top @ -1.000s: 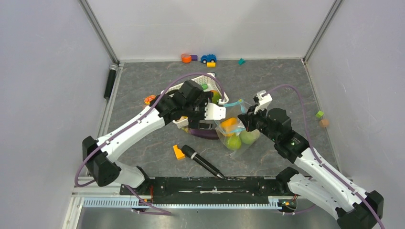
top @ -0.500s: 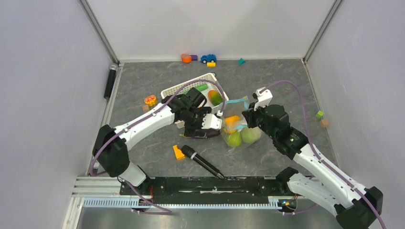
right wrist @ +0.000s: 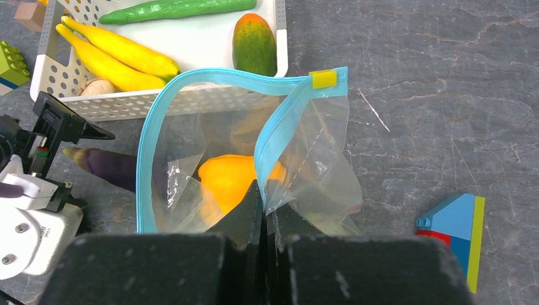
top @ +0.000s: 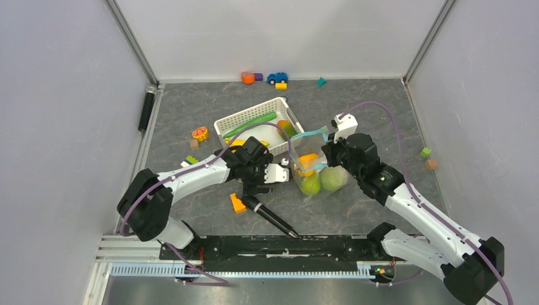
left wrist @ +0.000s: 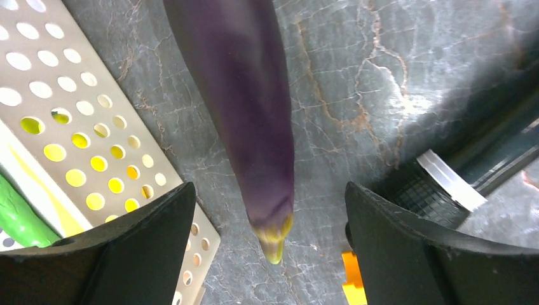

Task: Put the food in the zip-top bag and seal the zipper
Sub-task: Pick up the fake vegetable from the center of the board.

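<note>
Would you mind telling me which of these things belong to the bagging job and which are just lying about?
For the job: bag, zipper, eggplant, yellow squash, cucumber, pepper, pears.
Lying about: microphone, toy car, blocks, basket.

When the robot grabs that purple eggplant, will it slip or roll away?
The eggplant looks smooth and tapered, so it might slip. It is long and rounded, lying on the flat table, so a nudge could roll it.
</note>
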### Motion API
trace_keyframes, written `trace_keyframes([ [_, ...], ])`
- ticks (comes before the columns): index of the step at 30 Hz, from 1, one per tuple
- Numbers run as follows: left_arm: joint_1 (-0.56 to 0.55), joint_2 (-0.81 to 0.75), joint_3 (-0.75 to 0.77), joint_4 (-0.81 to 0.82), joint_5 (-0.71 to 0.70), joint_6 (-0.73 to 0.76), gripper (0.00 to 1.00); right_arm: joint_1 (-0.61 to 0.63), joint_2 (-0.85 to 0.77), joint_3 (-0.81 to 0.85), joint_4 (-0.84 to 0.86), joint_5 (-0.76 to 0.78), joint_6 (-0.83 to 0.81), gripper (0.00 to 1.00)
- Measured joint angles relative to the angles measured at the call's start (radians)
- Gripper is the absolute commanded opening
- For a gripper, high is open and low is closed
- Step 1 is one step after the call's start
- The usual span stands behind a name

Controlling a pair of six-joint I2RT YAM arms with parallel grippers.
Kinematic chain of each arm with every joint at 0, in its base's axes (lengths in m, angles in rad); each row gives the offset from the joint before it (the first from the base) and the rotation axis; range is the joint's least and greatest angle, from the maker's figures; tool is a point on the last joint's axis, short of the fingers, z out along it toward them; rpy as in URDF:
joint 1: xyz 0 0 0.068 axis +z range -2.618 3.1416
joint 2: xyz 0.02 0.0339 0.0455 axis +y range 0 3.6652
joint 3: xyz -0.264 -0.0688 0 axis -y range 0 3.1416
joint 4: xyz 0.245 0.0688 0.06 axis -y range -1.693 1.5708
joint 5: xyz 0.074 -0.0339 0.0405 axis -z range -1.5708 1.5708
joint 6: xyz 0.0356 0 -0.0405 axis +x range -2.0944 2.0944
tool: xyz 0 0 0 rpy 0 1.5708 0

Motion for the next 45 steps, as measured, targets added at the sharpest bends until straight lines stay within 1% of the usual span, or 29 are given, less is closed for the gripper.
trace_keyframes([
  [4, 0.002, 0.005, -0.046, 0.077, -0.031, -0.008, 0.83, 0.0, 0.013, 0.005, -0.001, 0.0, -0.006, 0.01],
  [8, 0.003, 0.034, -0.058, 0.117, -0.034, -0.01, 0.79, 0.0, 0.023, 0.011, -0.005, 0.0, -0.007, 0.01],
  [10, 0.003, 0.06, -0.058, 0.134, -0.034, -0.01, 0.76, 0.0, 0.025, 0.016, -0.007, 0.0, -0.011, 0.01],
  [13, 0.003, 0.095, -0.058, 0.139, -0.032, -0.009, 0.67, 0.0, 0.025, 0.017, -0.007, 0.0, -0.014, 0.01],
  [19, 0.005, 0.134, -0.034, 0.155, 0.01, -0.016, 0.3, 0.0, 0.023, 0.017, -0.007, 0.0, -0.018, 0.01],
  [22, 0.005, 0.153, -0.012, 0.15, 0.04, -0.021, 0.04, 0.0, 0.013, 0.017, -0.01, 0.0, -0.023, 0.01],
  [23, 0.005, 0.159, -0.003, 0.144, 0.048, -0.021, 0.02, 0.0, 0.008, 0.017, -0.013, 0.0, -0.024, 0.0],
  [29, 0.005, 0.162, 0.059, 0.063, 0.081, -0.021, 0.02, 0.0, -0.039, 0.009, -0.015, 0.037, -0.088, 0.0],
  [33, 0.005, 0.161, 0.147, -0.041, 0.119, -0.021, 0.02, 0.0, -0.068, -0.029, 0.018, 0.121, -0.153, 0.0],
  [36, 0.005, 0.159, 0.253, -0.139, 0.155, -0.029, 0.02, 0.0, -0.068, -0.03, 0.034, 0.218, -0.205, 0.0],
  [38, 0.006, 0.159, 0.342, -0.216, 0.214, -0.05, 0.02, 0.0, -0.068, -0.031, 0.071, 0.28, -0.275, 0.0],
  [41, 0.007, 0.151, 0.471, -0.31, 0.361, -0.095, 0.02, 0.0, -0.067, -0.057, 0.196, 0.341, -0.447, 0.0],
  [43, 0.007, 0.136, 0.525, -0.348, 0.459, -0.148, 0.02, 0.0, -0.053, -0.085, 0.29, 0.342, -0.595, 0.0],
  [45, 0.007, 0.119, 0.55, -0.356, 0.524, -0.225, 0.02, 0.0, -0.021, -0.097, 0.328, 0.313, -0.703, 0.0],
])
